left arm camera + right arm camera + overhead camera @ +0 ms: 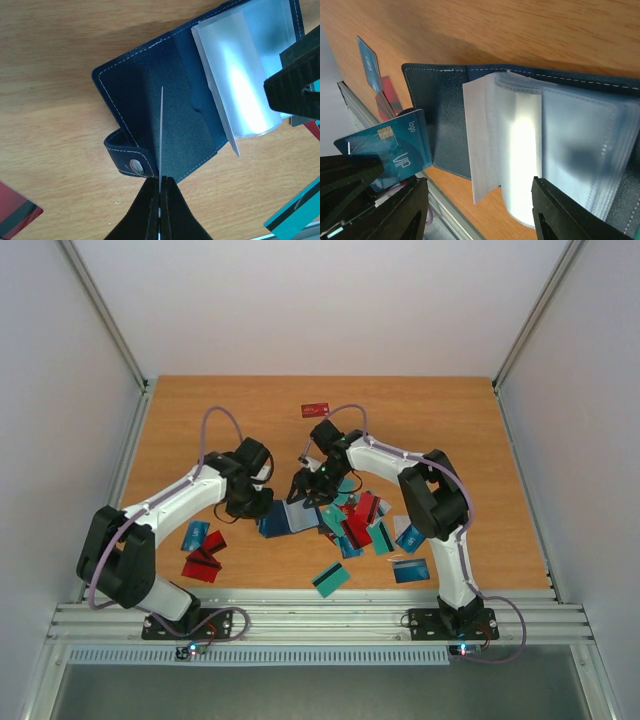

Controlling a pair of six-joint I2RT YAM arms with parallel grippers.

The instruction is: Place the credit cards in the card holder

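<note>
So here's where we're at: the card holder (145, 95) lies opened flat on the wooden surface (440, 430), between the two arms. Its navy inside faces up, and its clasp tab (131, 160) with the metal snap sticks out toward the left wrist camera. The stack of clear plastic sleeves (520, 150) is fanned up from the spine, with one leaf standing off from the rest.

The left fingers (142, 222) are pressed together on a VIP card (390, 145) — teal-blue, chip on the face, "logo" printed near one edge. From the left wrist we only see it as a thin line, edge-on, over the dark pocket flap of the holder. We can't tell whether its far edge touches the flap.

The right fingers (570, 215) are spread and sit at the sleeves, with the loose leaf in the gap between them. We can't say whether either one touches the plastic.

The rest of the credit cards (360, 525) sit in a loose heap just right of the holder — teal, red and blue, all overlapping. A striped teal card (331, 580) and a dark blue card (410, 570) lie nearer the front edge, apart from the heap. By the left arm there's a light blue card (195, 535) next to a couple of red cards (203, 562). A lone red card (314, 410) sits well back, beyond both arms.
</note>
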